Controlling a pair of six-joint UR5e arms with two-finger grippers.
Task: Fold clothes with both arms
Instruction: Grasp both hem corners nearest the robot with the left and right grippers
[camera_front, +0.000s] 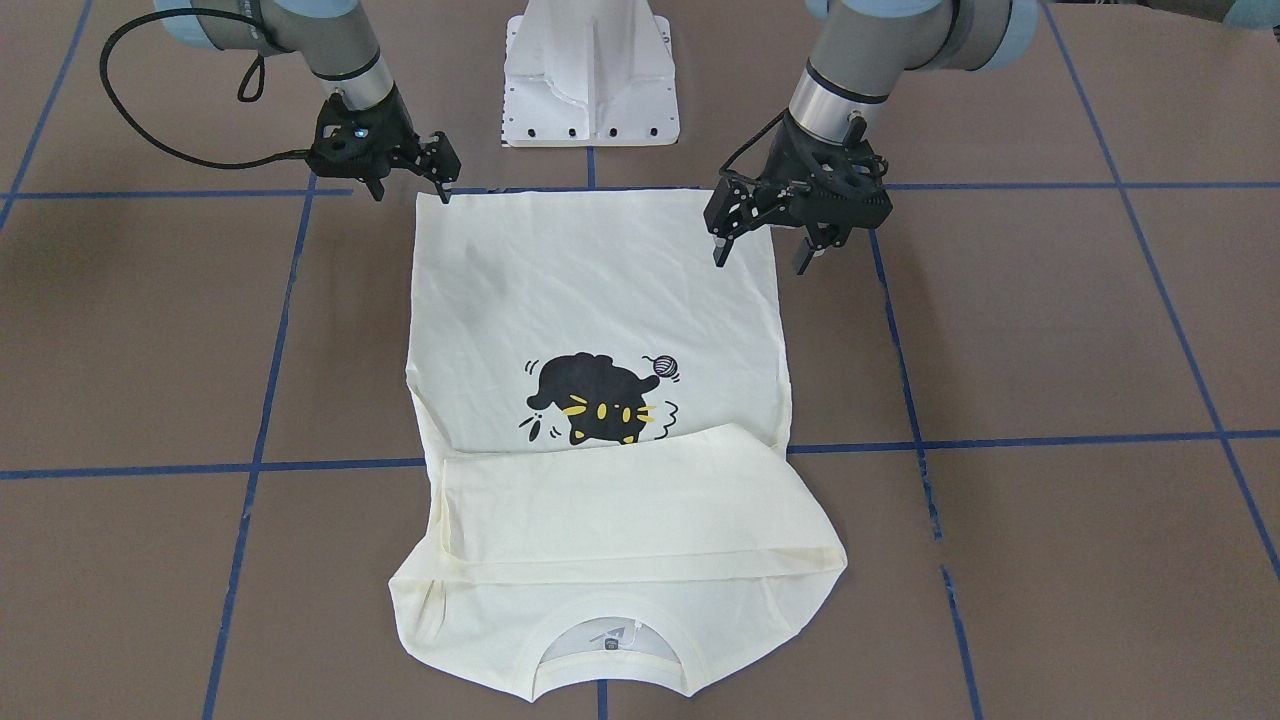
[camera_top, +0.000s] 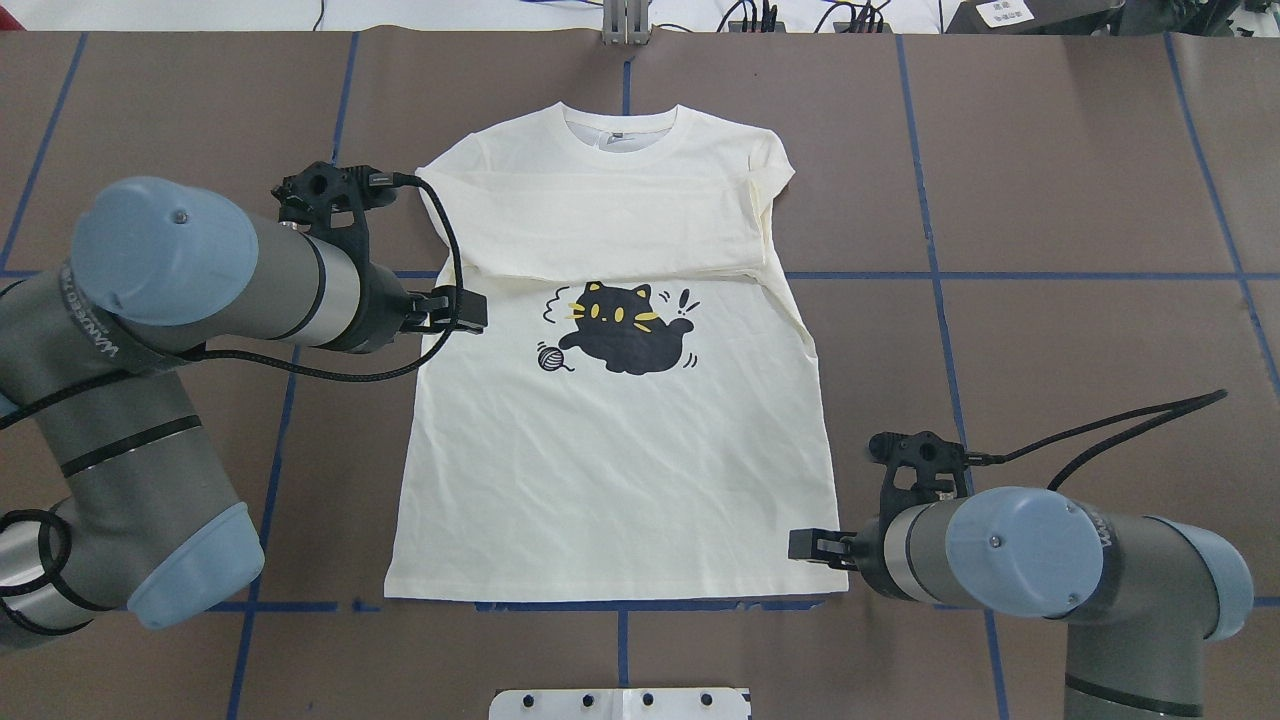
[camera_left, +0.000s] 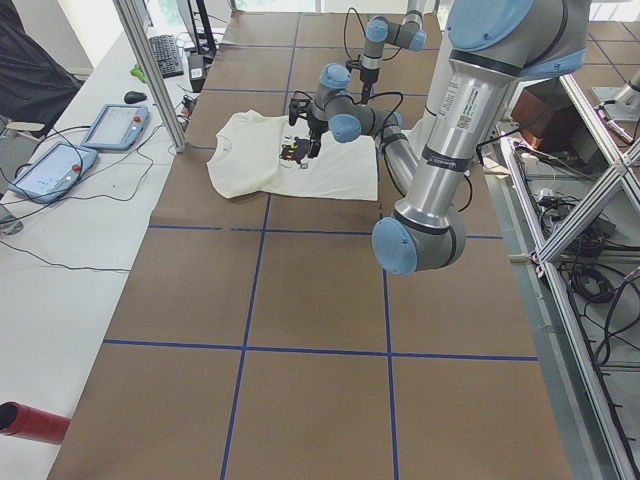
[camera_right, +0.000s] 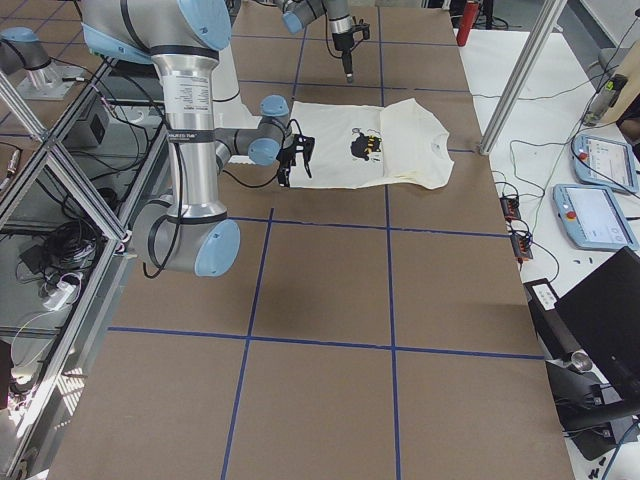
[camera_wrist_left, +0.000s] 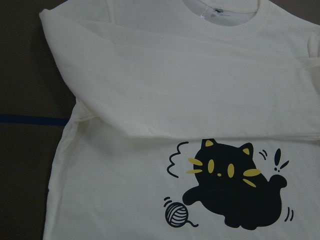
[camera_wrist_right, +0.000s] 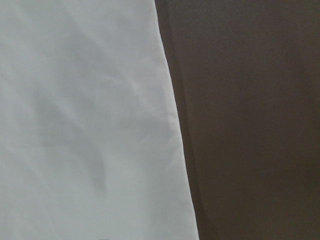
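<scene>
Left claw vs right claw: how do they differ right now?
Height: the left claw hangs high, and its wrist view takes in the whole cat print. The right claw sits low, and its wrist view shows only plain fabric and table.
Place: the left claw straddles the T-shirt's side edge. The right claw is mostly off the cloth, beside a hem corner.
Shared: both open, both empty.

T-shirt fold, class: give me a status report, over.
Both open: left gripper above T-shirt edge, right gripper at hem corner. T-shirt flat, print up, sleeves folded across chest. Nothing lying on it.
</scene>
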